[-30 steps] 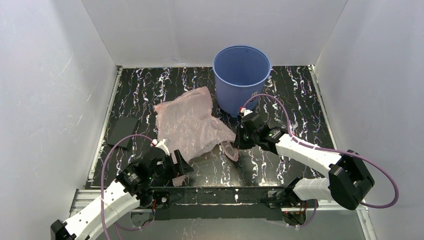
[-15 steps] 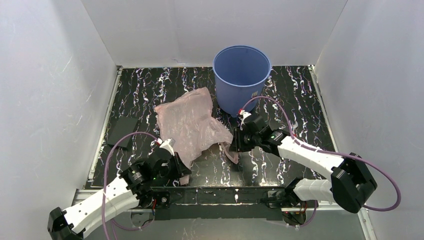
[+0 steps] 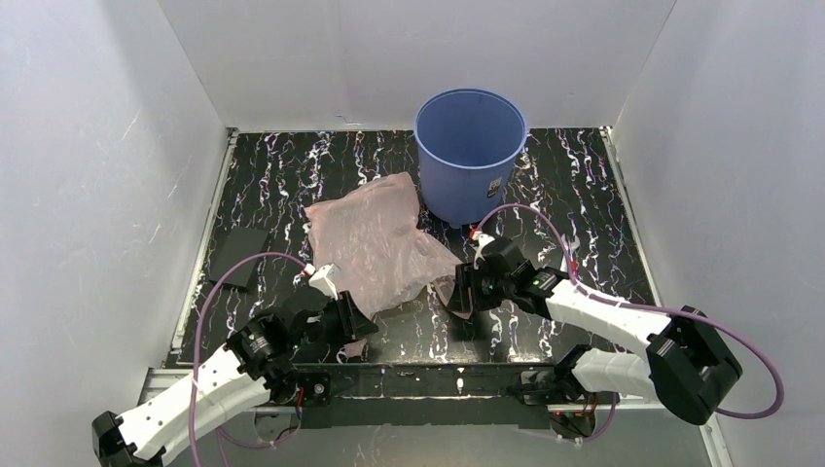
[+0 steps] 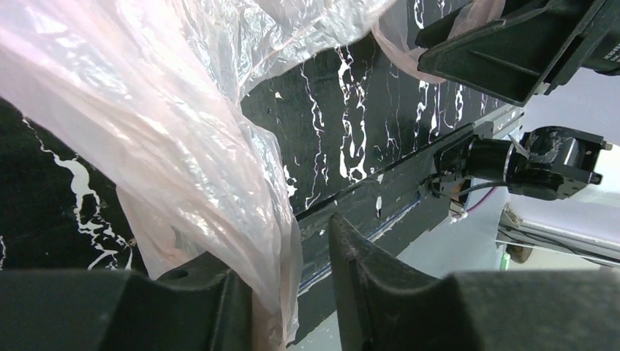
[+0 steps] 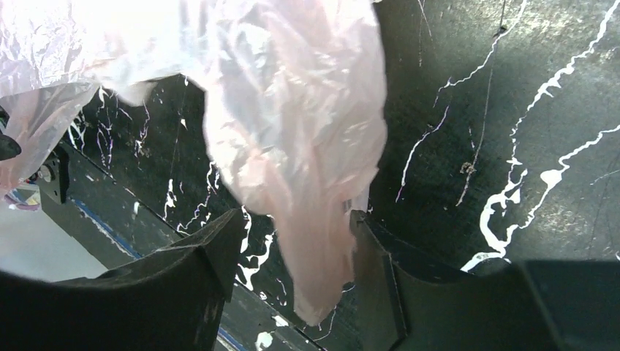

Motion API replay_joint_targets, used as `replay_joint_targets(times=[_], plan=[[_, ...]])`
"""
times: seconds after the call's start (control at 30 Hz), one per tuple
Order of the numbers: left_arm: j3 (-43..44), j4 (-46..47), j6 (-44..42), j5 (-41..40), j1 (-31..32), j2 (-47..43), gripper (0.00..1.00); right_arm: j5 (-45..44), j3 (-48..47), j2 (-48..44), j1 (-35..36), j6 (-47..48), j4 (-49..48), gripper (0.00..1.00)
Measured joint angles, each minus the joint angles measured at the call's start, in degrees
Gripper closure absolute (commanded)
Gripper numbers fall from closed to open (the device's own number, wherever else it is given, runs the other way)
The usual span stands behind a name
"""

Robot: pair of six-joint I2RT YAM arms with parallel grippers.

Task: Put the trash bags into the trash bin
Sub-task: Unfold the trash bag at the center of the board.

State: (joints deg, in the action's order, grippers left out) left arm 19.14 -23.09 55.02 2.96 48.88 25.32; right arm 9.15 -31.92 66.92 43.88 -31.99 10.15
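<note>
The trash bag [image 3: 375,243], thin crinkled pale-pink film, lies spread on the black marbled table [image 3: 574,195] just in front and left of the trash bin [image 3: 470,146], an upright blue bucket at the back. My left gripper [image 3: 352,323] is at the bag's near-left corner. In the left wrist view the film [image 4: 168,146] drapes against one finger of the left gripper [image 4: 292,281], with a clear gap to the other finger. My right gripper [image 3: 457,292] is at the near-right corner. Its jaws [image 5: 296,227] stand apart, and a pink fold [image 5: 300,139] hangs loose between them.
A flat black pad [image 3: 238,255] lies at the table's left side. White walls close in the left, back and right. The metal rail of the table's near edge [image 3: 428,375] runs close in front of both grippers.
The right gripper opened and slid toward the near edge, loosening its hold on the bag's corner. The left gripper closed at the near-left corner, then parted again. The bag shifted slightly.
</note>
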Motion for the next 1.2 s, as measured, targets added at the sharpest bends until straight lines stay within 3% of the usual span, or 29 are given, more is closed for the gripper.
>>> replay_joint_targets(times=[0.13, 0.2, 0.27, 0.33, 0.4, 0.47, 0.67, 0.73, 0.83, 0.93, 1.0, 1.07, 1.13, 1.2], plan=[[-0.83, 1.25, 0.09, 2.14, 0.00, 0.52, 0.60, -0.09, 1.27, -0.76, 0.00, -0.13, -1.38, 0.39], [-1.88, 1.90, 0.11, 3.17, 0.00, 0.92, 0.61, 0.00, 1.53, -0.76, 0.00, -0.11, -1.79, 0.49], [-2.71, 2.03, 0.26, 3.82, 0.00, 1.03, 0.74, 0.13, 1.84, -0.76, 0.00, -0.22, -2.23, 0.68], [-3.45, 2.16, 0.39, 4.42, 0.00, 1.01, 0.80, 0.31, 2.03, -0.76, 0.00, -0.33, -2.80, 0.85], [-3.78, 2.05, 0.68, 4.92, 0.00, 1.01, 0.91, 0.68, 2.14, -0.79, 0.00, -0.81, -3.43, 0.94], [-3.78, 2.21, 0.81, 5.20, 0.00, 0.92, 0.99, 1.20, 2.14, -0.92, 0.00, -1.05, -3.96, 0.99], [0.46, -1.46, -1.46, 3.65, 0.00, 0.24, 1.00, 3.89, -3.85, -0.37, 0.02, -0.44, -0.28, 0.99], [8.00, -5.81, -4.02, 1.38, 0.00, 2.05, 1.00, 5.05, -11.69, 1.60, 0.02, 1.16, 3.45, 0.99], [27.17, -14.01, -10.23, -4.48, 0.00, 8.70, 1.00, 6.34, -29.49, 6.56, 0.13, 4.74, 9.16, 0.99], [52.70, -19.63, -18.93, -11.21, 0.00, 17.22, 1.00, 6.67, -53.13, 13.60, 0.59, 9.31, 15.28, 0.99], [67.41, -20.46, -24.41, -13.99, 0.00, 21.35, 1.00, 6.64, -72.54, 19.80, 1.18, 12.61, 19.41, 0.99], [79.01, -19.96, -29.33, -15.08, 0.00, 23.41, 1.00, 6.38, -85.29, 22.86, 2.32, 15.26, 19.26, 0.99], [81.83, -18.05, -32.20, -14.93, 0.00, 21.77, 1.00, 6.43, -85.79, 19.37, 4.00, 17.53, 16.44, 0.99], [74.99, -15.37, -31.87, -14.58, 0.00, 14.82, 1.00, 5.60, -71.89, 9.62, 5.44, 17.77, 10.95, 0.99]])
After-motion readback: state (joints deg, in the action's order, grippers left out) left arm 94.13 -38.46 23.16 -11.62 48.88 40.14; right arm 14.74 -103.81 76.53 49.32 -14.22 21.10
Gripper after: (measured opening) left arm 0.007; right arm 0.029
